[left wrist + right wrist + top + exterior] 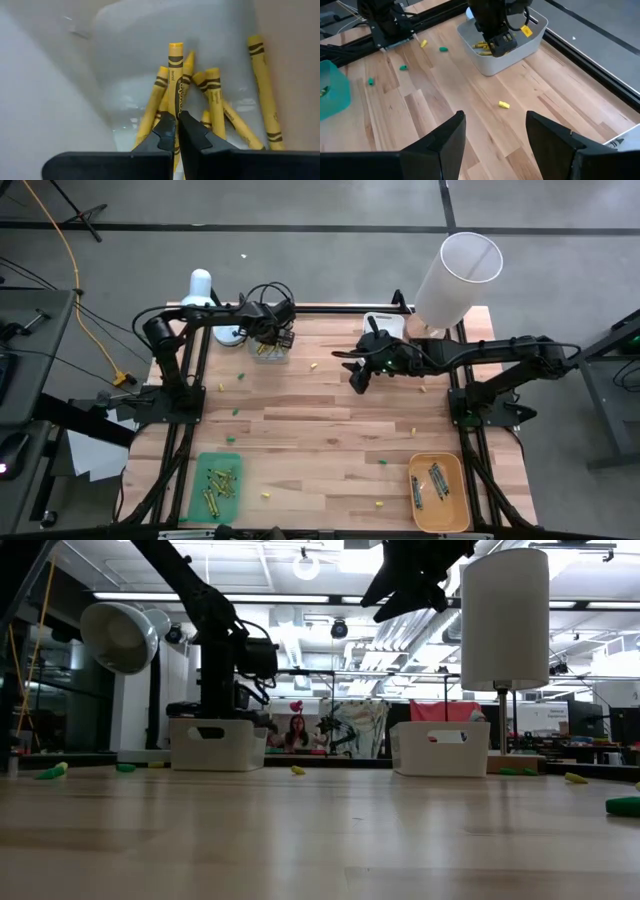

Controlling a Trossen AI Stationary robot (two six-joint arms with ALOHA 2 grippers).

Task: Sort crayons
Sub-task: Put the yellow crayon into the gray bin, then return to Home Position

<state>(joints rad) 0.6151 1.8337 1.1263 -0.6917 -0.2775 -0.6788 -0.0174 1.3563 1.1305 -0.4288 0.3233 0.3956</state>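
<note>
left wrist view: unreadable black print on crayons [175, 80]

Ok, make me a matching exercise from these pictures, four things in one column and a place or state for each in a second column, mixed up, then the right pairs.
Column one:
1. left gripper
2. right gripper
3. green tray
4. orange tray

Column two:
A. near the table's front right corner, with dark crayons in it
B. open, above bare wood at mid-table
C. shut, down in a white bin of yellow crayons
D. near the table's front left corner, with yellow-green crayons in it

Pairs: 1-C, 2-B, 3-D, 4-A
</note>
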